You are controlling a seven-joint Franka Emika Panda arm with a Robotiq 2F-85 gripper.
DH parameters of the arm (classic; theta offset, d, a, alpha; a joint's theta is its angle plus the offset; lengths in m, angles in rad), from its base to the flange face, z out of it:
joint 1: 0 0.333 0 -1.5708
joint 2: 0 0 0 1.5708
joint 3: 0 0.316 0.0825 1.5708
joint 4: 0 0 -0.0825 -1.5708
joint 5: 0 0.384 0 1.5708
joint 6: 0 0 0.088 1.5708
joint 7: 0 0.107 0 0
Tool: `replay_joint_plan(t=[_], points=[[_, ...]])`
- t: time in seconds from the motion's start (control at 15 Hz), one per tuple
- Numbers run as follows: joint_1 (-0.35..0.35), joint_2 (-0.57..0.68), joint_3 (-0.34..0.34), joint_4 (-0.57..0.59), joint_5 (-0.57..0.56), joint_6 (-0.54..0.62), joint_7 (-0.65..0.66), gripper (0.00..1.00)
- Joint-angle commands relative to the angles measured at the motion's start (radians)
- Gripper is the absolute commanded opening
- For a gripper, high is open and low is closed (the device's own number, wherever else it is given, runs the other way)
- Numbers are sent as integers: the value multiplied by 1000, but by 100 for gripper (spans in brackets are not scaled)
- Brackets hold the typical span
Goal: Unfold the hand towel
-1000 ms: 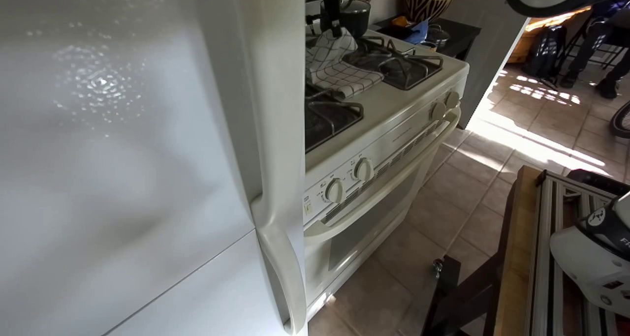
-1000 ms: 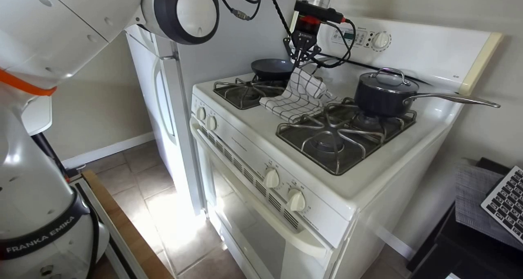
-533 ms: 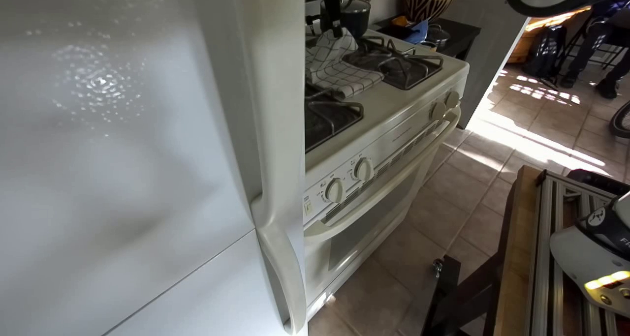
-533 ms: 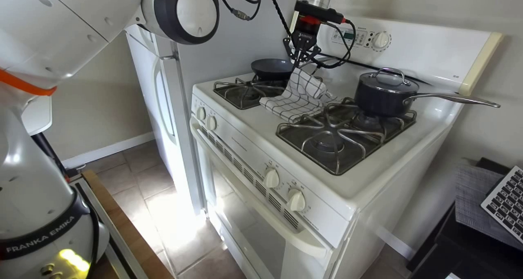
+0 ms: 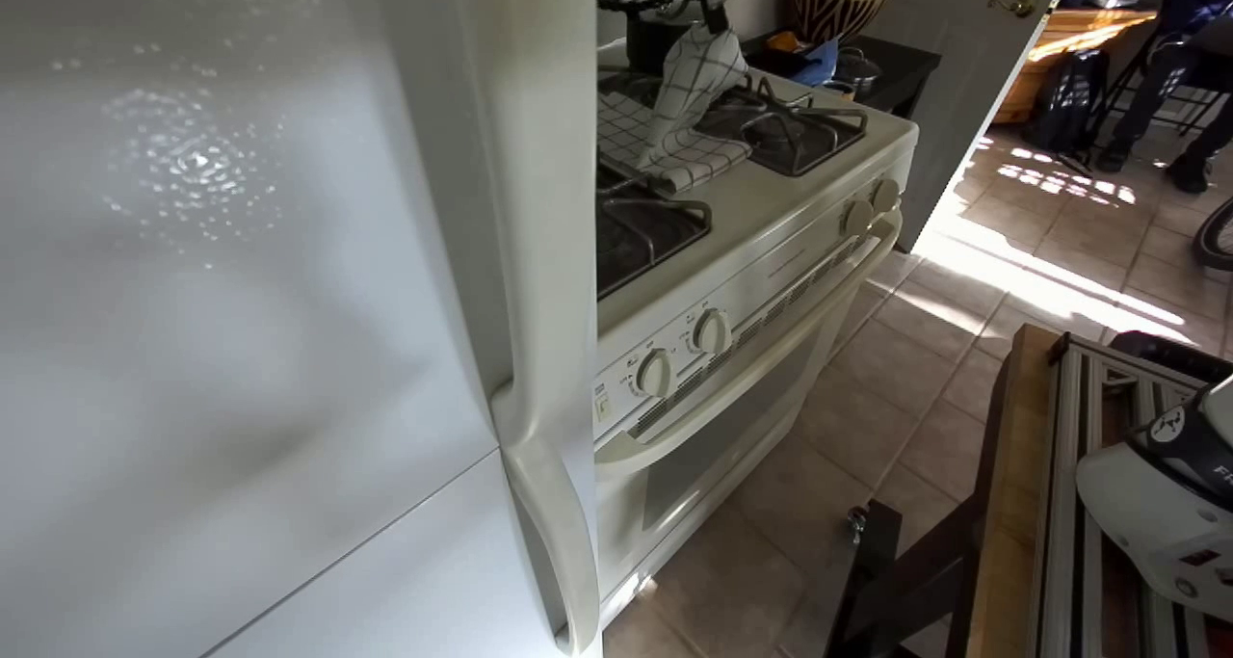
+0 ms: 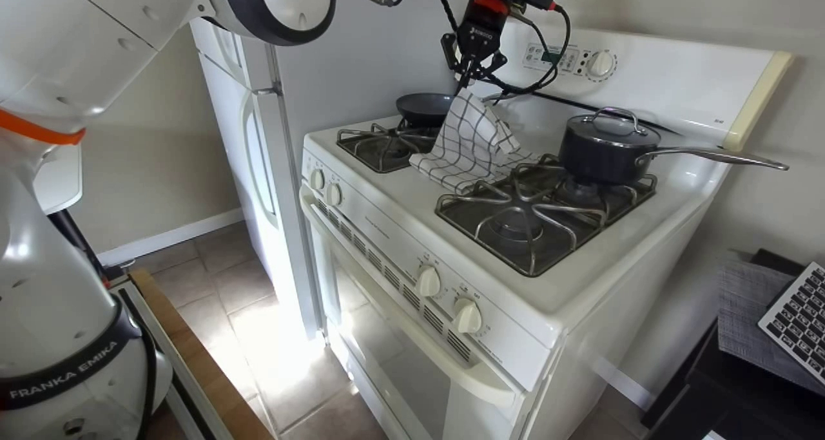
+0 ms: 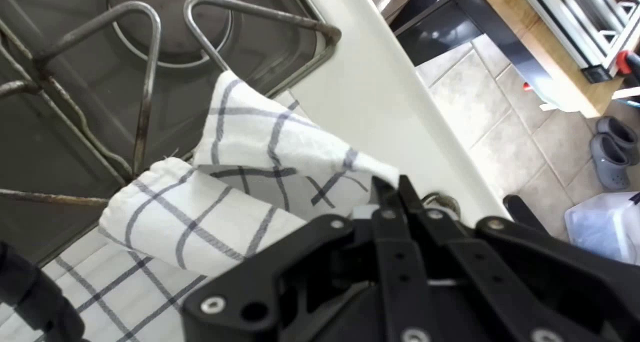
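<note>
Hand towel (image 6: 469, 147): on the stove top (image 6: 406, 185), set back from the front edge, about midway between the front corner by the fridge (image 6: 374, 53) and the front corner away from it; lower layers rest on the surface, one end rises to a peak.
Cloth: thin and limp by its look, so likely light, bending anywhere and keeping no shape once let go. Nothing to crush; a small pinch could slip, or a layer could catch on the grate (image 6: 525, 198) just beside it.
Best hold: a free corner, one layer only; the layers in the present pinch are too small to count. The rolled fold (image 7: 200, 217) lower down looks like the next place to take.
Gripper (image 7: 395, 186): fingers drawn together in a narrow pinch, holding the towel's pointed tip.
Arm (image 6: 84, 40): reaches across the front edge from a base in front of the stove; part of it runs out of view, and the gripper hangs fingers down, leaning a little, over the raised end.
Next: probably up and toward the front edge, peeling the layer over, away from the saucepan (image 6: 601, 151) near the back corner farther from the fridge.
</note>
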Motion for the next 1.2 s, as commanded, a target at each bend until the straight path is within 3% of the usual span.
replay_joint_plan(t=[0.0, 0.53, 0.87, 1.07, 1.13], points=[[-12, -93, 2, -136, -17, -16, -73, 1], [5, -246, 22, -491, -20, 75, -152, 1], [8, -345, 44, -714, 0, 262, -173, 1], [4, -408, 68, -849, -10, 408, -254, 1], [11, -317, 52, -697, -2, 318, -211, 1]])
